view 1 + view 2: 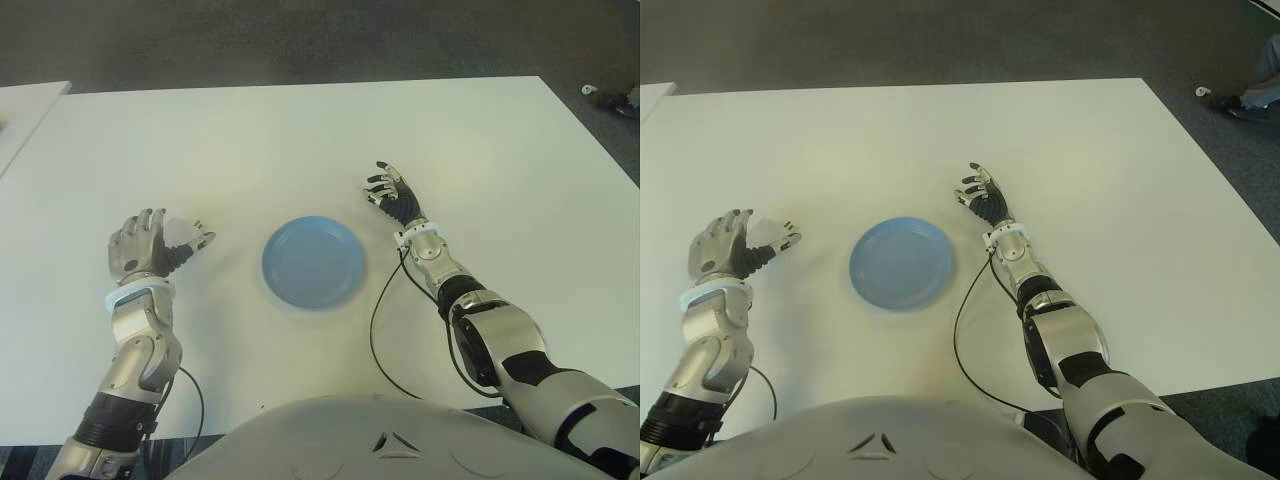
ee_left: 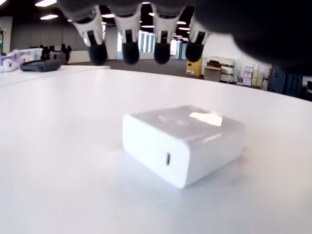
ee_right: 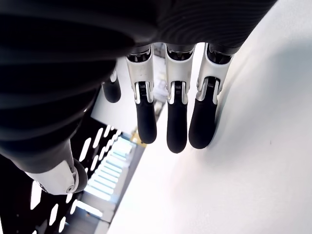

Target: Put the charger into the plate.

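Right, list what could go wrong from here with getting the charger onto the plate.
1. The white square charger sits loose on the smooth white table, under the open left hand; closing fingers could push it away instead of gripping it.
2. The shallow round blue plate has a low rim, so a charger dropped from height might slide out.
3. The right hand and its black cable lie beside the plate and could nudge it.

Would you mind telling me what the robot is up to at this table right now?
The left hand hovers with open fingers around a white charger lying on the white table, not yet gripped. The blue plate sits empty to its right. The right hand shows idle beyond the plate's right side, fingers relaxed.
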Available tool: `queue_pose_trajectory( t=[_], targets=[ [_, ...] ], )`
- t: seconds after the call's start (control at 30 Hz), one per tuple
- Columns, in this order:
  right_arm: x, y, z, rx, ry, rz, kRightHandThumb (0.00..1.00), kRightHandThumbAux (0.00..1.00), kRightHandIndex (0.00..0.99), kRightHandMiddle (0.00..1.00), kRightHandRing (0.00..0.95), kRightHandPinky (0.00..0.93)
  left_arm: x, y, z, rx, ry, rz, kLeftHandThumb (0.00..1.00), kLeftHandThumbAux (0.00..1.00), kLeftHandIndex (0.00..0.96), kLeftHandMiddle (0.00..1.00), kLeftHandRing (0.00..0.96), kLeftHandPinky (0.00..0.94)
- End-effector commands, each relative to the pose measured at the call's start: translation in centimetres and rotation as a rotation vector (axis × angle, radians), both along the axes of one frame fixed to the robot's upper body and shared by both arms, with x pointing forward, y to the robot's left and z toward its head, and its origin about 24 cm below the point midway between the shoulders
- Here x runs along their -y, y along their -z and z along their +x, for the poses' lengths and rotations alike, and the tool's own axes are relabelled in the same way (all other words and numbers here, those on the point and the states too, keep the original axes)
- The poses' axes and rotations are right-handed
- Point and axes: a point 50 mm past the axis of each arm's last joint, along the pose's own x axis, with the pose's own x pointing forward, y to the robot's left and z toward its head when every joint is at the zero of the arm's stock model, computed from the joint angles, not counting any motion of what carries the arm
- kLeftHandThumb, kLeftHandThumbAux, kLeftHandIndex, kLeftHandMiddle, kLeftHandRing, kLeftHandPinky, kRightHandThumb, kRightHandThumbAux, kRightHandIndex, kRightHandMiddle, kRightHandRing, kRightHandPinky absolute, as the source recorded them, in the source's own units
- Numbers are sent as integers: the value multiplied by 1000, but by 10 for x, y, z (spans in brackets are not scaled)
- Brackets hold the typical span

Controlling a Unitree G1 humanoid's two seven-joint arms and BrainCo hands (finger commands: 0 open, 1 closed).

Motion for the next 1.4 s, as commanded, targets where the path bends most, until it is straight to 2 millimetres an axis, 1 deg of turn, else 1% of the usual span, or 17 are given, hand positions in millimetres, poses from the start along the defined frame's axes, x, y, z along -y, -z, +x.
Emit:
queue_pose_trajectory(
  t=[0.03,0.27,0.43,0.7,0.97,1.4],
  targets=[
    [-6,40,-30,-189,-38,-47,16,662,89,306,337,335,1,17,4,-45,-12,-21,176,160,0,0,0,0],
    [-6,39,-30,-184,-37,-45,27,684,92,307,334,327,-4,28,13,-66,-25,6,170,164,0,0,0,0],
    [-6,40,-31,-185,-37,-40,36,687,94,302,328,323,-7,32,17,-63,-27,37,167,169,0,0,0,0],
    [-5,40,-31,-184,-38,-34,52,678,95,298,324,328,-11,35,22,-53,-34,60,176,183,0,0,0,0],
    [-4,40,-31,-178,-42,-40,41,670,102,301,328,333,-13,38,25,-52,-43,83,177,179,0,0,0,0],
    [-3,40,-32,-177,-43,-45,35,661,105,309,330,317,-20,45,31,-65,-64,104,182,182,0,0,0,0]
  ],
)
